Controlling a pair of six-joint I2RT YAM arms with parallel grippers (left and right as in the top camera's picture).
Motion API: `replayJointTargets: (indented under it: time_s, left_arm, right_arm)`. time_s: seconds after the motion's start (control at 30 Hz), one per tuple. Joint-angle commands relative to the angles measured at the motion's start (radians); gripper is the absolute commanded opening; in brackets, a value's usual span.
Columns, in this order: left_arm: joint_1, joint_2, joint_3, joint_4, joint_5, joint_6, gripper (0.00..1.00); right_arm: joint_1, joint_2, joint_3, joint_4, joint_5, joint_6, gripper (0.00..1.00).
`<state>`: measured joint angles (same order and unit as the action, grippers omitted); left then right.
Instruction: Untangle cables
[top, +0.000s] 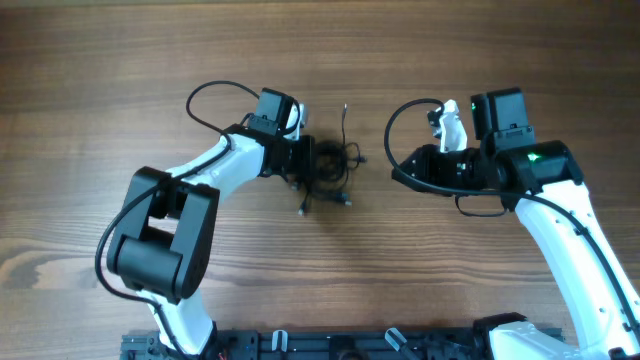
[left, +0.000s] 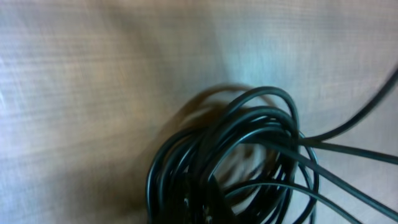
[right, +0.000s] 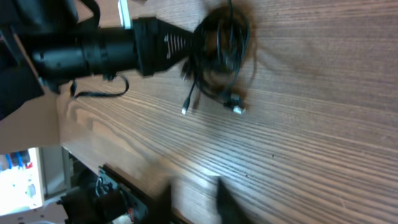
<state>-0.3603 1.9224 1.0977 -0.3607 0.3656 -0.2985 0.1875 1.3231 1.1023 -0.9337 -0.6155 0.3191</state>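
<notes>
Although the left pincer has its fingers pressed together at the left edge of the knot, apparently pinching a strand there, the untangling looks barely begun. The cables lie as one tight black clump near the middle of the bench. Seen from the left wrist, the cables are many loops stacked over one another, with a few strands running off to the right. Only small parts are loose: one thin end reaches away from the clump toward the far side, and two metal-tipped plugs lie just beside it on the near side. My judgement is that nearly all the work remains, since no cord lies apart from the others.

Further right, the right pincer sits near the clump without touching it. Its blurred fingers are slightly apart with nothing between them.

The bench is brown wood-grain laminate, bare apart from the cables and arms. A black rail runs along its near edge. Past that edge the right wrist view shows dark gear and a pale unit, too blurred to name.
</notes>
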Motion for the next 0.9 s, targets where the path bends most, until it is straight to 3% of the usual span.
replayJointTargets:
  time_s: [0.0,0.07,0.1,0.13,0.2,0.23,0.3,0.47,0.6,0.77,0.87]
  left_arm:
    - [-0.011,-0.154,-0.015,-0.069,0.05,0.151,0.04]
    - [-0.011,-0.303,-0.015,-0.069,0.092,0.249,0.04]
    - [-0.011,-0.338,-0.015,-0.069,0.135,0.287,0.04]
    - [-0.011,-0.37,-0.015,-0.069,0.203,0.336,0.04]
    - [-0.019,-0.387,-0.015,-0.071,0.294,0.415,0.04]
    - [-0.031,-0.387,-0.016,-0.071,0.347,0.475,0.04]
    - [-0.061,-0.385,-0.017,-0.072,0.363,0.531,0.04]
    - [-0.137,-0.385,-0.017,-0.009,0.359,0.607,0.04]
    - [-0.14,-0.385,-0.017,0.058,0.362,0.606,0.04]
    - [-0.141,-0.385,-0.017,0.053,0.367,0.605,0.04]
    - [-0.142,-0.385,-0.017,0.038,0.367,0.589,0.04]
  right_arm:
    - [0.006,0.012,0.002,0.031,0.02,-0.002,0.04]
    - [0.006,0.012,0.002,0.085,-0.006,-0.001,0.04]
    - [0.006,0.012,0.002,0.122,-0.031,-0.001,0.09]
    - [0.006,0.012,0.002,0.159,-0.048,0.0,0.33]
    - [0.006,0.012,0.002,0.241,-0.059,0.006,0.64]
    - [0.006,0.013,0.002,0.282,-0.058,0.006,0.71]
    - [0.006,0.014,0.002,0.344,-0.059,0.042,0.73]
    - [0.006,0.019,0.002,0.223,-0.058,0.073,0.71]
    - [0.006,0.036,-0.001,0.072,-0.055,0.04,0.52]
    - [0.006,0.042,-0.018,0.053,-0.055,0.022,0.04]
    - [0.006,0.042,-0.018,0.111,-0.055,0.045,0.04]
